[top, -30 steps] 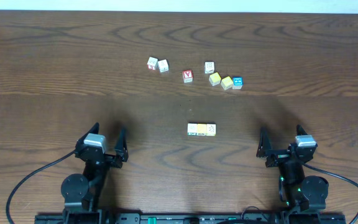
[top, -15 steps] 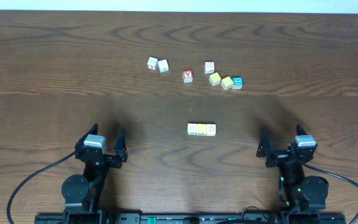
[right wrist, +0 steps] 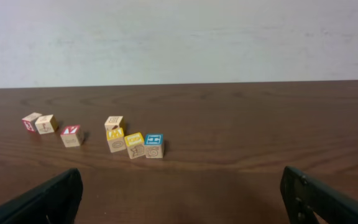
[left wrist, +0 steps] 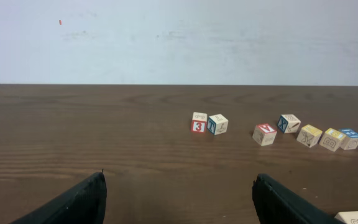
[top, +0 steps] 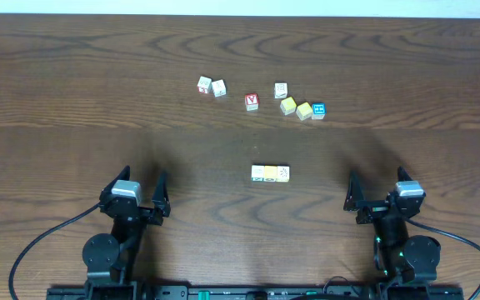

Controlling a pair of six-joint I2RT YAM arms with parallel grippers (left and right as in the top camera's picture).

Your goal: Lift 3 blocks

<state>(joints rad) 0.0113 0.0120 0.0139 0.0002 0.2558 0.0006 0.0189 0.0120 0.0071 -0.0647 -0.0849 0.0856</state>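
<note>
Cubes first: the three blocks (top: 270,173) lie side by side in a tight row, touching, flat on the wooden table (top: 73,83). They sit about midway between the two arms, a little farther out than the fingers and well apart from both. The left gripper (top: 145,179) stands near the front edge, its jaws spread wide around bare air; the right gripper (top: 376,179) stands the same on its side. Farther back other blocks are strewn: a touching pair (top: 212,87), a red-topped one (top: 252,102), and a cluster ending in a blue-topped cube (top: 318,110)
</note>
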